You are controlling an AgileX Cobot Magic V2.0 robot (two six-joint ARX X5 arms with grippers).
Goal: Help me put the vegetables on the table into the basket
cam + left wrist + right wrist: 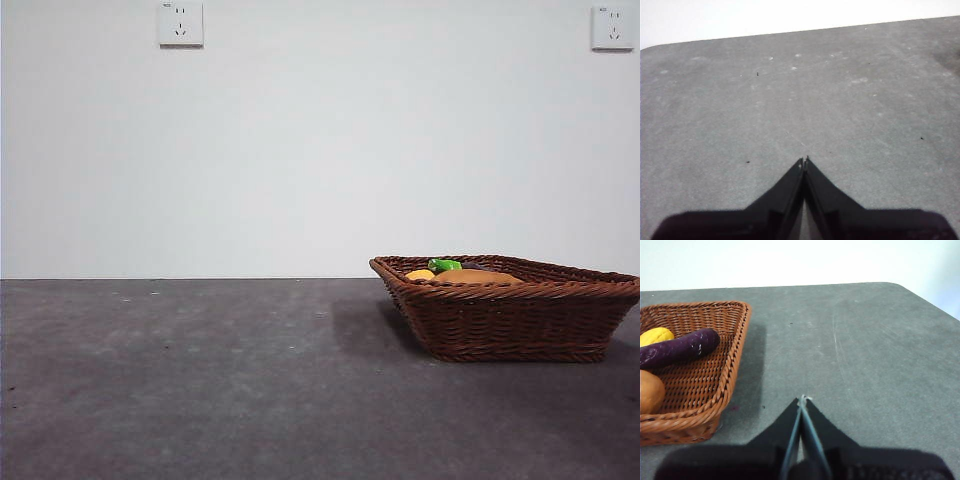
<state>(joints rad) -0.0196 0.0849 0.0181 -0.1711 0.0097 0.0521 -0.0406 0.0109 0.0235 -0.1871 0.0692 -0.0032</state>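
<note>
All three veggies are sitting inside the basket (520, 320), which is parked on the table (200, 380) over at about 4 o'clock in the front view, right side of the scene. From that low angle you only catch bits poking over the braided rim: a sliver of yellow corn (420, 274), the eggplant's green stem (444, 265) and the tan hump of the potato (476, 277).

The right wrist view gives a much better look into the basket (715, 385). The eggplant (680, 349) lies lengthwise across the woven floor, dark purple. The corn (656, 335) is tucked just behind it, looks like they're touching, though the picture cuts off there so I can't be totally sure. The potato (651, 391) sits on the nearer side of the eggplant, close to the front wall, half cropped by the frame edge.

The right gripper (802, 399) hangs over bare table just beside the basket, outside its wall, jaws pressed together and pinching nothing.

The left gripper (804, 160) is over empty grey tabletop (840, 100), well away from everything, jaws also pressed together with nothing between them.

Neither arm shows in the front view. Behind the table there's a plain white wall with two sockets, one at 11 o'clock (181, 24) and one at 2 o'clock (612, 28)
</note>
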